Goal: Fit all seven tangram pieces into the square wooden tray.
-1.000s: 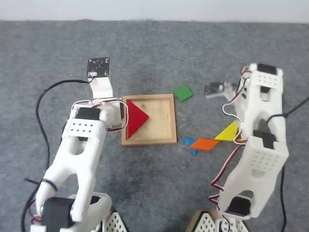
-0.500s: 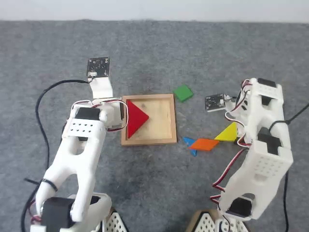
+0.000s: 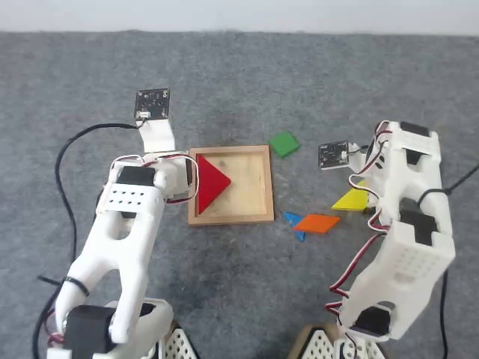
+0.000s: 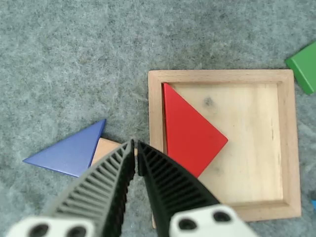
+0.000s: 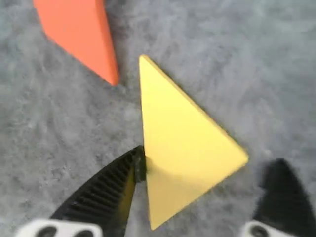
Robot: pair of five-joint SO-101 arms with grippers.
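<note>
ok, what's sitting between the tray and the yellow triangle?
In the high view, the orange parallelogram and a small blue triangle, partly tucked under it, lie between the tray and the yellow triangle.

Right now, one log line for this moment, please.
tray: red triangle inside | left gripper: shut, empty | right gripper: open, straddling yellow triangle

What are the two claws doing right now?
Left gripper: shut, empty.
Right gripper: open, straddling the yellow triangle.
</note>
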